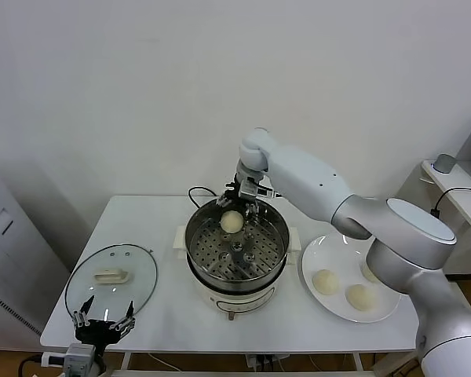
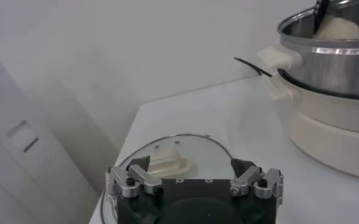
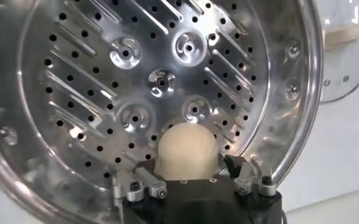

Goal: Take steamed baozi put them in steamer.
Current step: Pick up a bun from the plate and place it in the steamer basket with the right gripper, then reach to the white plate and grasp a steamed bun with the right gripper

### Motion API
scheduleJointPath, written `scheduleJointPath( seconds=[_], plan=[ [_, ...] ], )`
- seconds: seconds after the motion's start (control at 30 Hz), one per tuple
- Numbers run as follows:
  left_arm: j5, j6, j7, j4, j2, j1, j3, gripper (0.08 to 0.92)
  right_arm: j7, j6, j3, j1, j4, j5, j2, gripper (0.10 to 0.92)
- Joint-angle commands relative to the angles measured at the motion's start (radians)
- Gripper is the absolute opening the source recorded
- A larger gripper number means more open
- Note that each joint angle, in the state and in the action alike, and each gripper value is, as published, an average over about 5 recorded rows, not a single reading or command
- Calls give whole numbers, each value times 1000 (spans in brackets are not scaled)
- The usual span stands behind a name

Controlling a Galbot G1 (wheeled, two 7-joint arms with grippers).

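no brand name, label or writing can be read on anything here.

a round shiny steel steamer pot sits on a cream-white electric base at the middle of a white table, with a black cord running off behind it. inside is a perforated steel tray, and one smooth cream-white steamed bun rests on the tray near the far wall of the pot.

the right gripper hangs over the pot's far rim, right above that bun. in the right wrist view its fingers stand spread on either side of the bun, apart from it, so the jaws are open and grip nothing.

to the robot's right of the steamer lies a flat white plate holding more cream-white buns: two are clear, and a third is partly hidden behind the arm.

to the robot's left lies a round glass lid with a cream handle, flat on the table. the left gripper waits at the table's near edge, just beside the lid, its jaws wide open and empty.
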Motion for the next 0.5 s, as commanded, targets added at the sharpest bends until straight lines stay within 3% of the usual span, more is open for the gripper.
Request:
scheduleJointPath(
  seconds=[0.03, 0.23, 0.5],
  plan=[
    [-4, 2, 1, -4, -49, 9, -4, 823, -123, -154, -14, 66, 39, 248, -55, 820],
    [-27, 10, 3, -24, -49, 18, -3, 823, -162, -515, -43, 191, 156, 475, -232, 822],
    [-58, 22, 5, -22, -49, 10, 0, 823, -160, -903, -63, 263, 279, 554, -495, 823]
  ],
)
